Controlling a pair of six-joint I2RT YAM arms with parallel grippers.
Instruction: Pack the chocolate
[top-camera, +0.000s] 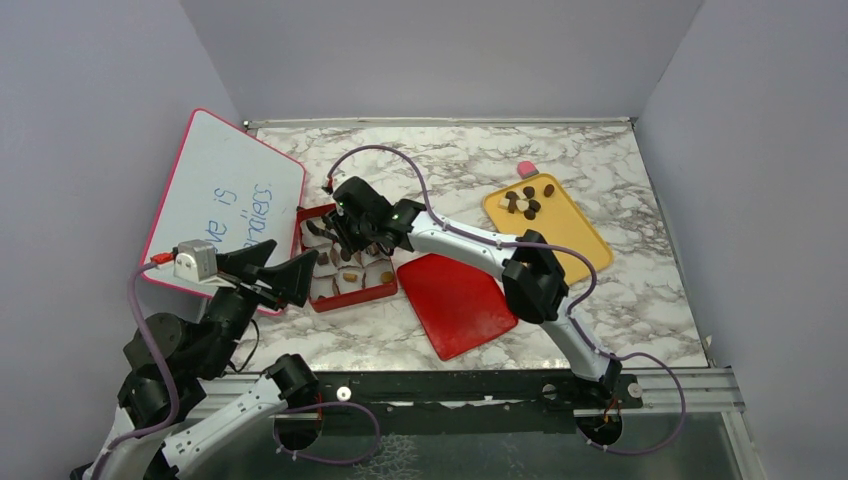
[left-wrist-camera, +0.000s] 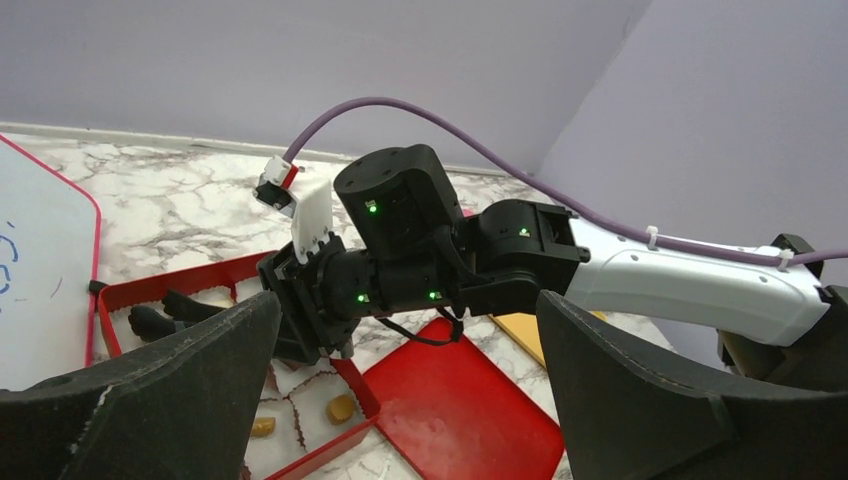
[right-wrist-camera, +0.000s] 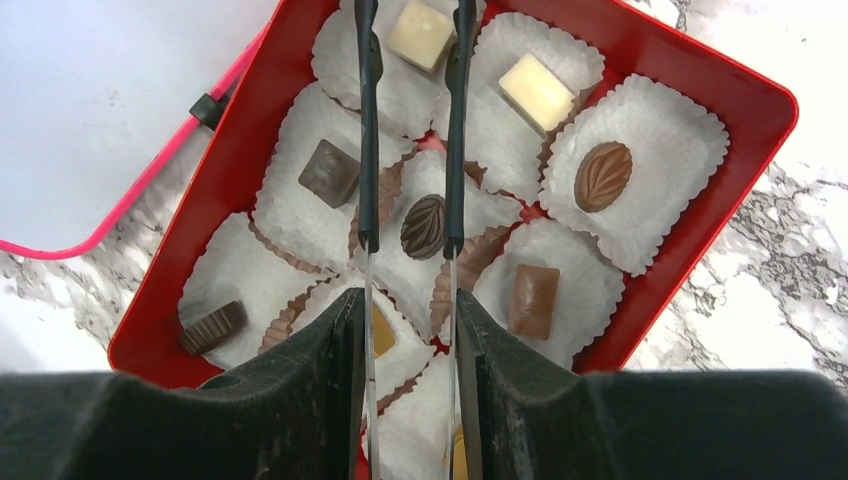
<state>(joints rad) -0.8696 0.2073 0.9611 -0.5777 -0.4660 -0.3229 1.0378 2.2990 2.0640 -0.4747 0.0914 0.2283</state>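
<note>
inside red box (right-wrist-camera: 772, 108), chocolates (right-wrist-camera: 603, 176) in paper cups (right-wrist-camera: 672, 150)

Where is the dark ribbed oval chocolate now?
Right wrist view: the dark ribbed chocolate lies in the red box's middle paper cup, between the two gripper fingers.

Plain lavender-grey walls (top-camera: 440, 55) on 3 sides of a grey-veined marble tabletop (top-camera: 450, 160)
</note>
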